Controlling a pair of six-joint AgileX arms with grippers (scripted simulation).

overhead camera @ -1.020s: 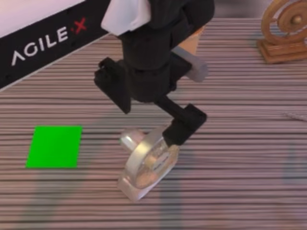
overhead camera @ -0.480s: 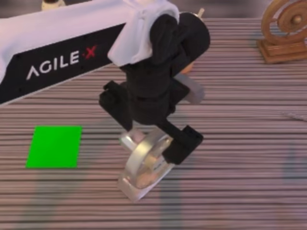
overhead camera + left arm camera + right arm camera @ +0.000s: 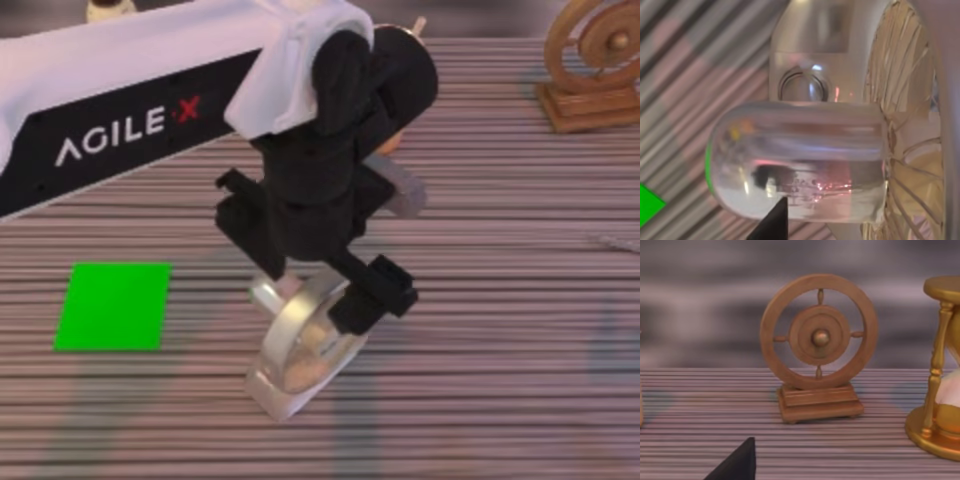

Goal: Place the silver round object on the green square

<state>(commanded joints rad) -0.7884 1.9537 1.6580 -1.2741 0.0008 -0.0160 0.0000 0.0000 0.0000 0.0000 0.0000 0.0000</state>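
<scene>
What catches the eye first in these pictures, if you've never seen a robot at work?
The big white and black left arm reaching over the middle of the striped table, its left gripper straddling the rim of the silver round object. To the table's left lies the green square, bare. At the far right corner stands a wooden wheel ornament.

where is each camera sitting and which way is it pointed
Top view: above the table, looking down at the left arm's black gripper straddling the shiny silver ring-framed disc, right of the flat green square.
Left wrist view: on the left wrist, close on the silver disc's knob; a black fingertip shows.
Right wrist view: on the right wrist, facing the wooden wheel ornament and gold hourglass; one dark fingertip shows.
Shared: disc and square in top and left wrist.
</scene>
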